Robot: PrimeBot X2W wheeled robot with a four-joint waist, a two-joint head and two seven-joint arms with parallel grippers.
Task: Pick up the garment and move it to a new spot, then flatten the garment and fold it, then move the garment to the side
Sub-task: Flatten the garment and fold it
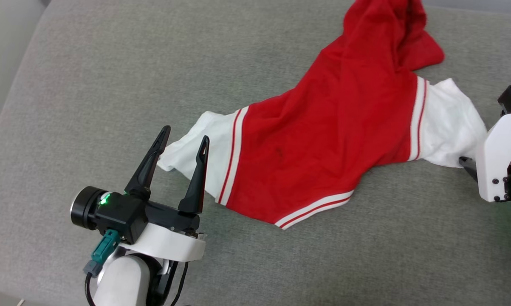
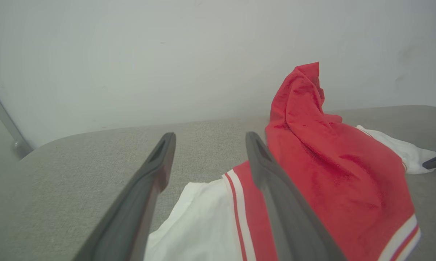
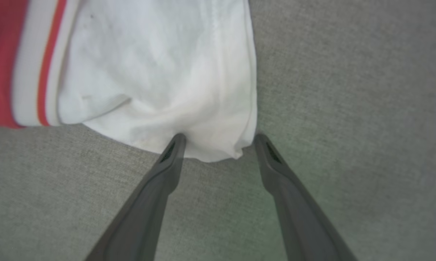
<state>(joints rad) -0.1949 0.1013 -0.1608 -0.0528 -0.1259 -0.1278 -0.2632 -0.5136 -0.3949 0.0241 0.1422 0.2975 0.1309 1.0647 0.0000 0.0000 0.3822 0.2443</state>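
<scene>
The garment [image 1: 323, 140] lies spread on a grey fabric surface [image 1: 89, 85], red body up, a white sleeve at each end, its far part bunched up. My left gripper [image 1: 185, 135] is open above the left white sleeve [image 1: 213, 148], whose edge shows between the two fingers. In the left wrist view this gripper [image 2: 210, 137] hovers open well above the sleeve [image 2: 199, 224]. My right gripper [image 3: 220, 139] is open, its fingertips at the end of the right white sleeve [image 3: 160, 72], nothing pinched. One of its fingers [image 1: 467, 163] touches that sleeve's edge.
The grey surface has a rounded left edge [image 1: 9, 110], with a paler floor beyond it. A pale wall [image 2: 167, 54] rises behind the surface. Bare fabric stretches left of and in front of the garment.
</scene>
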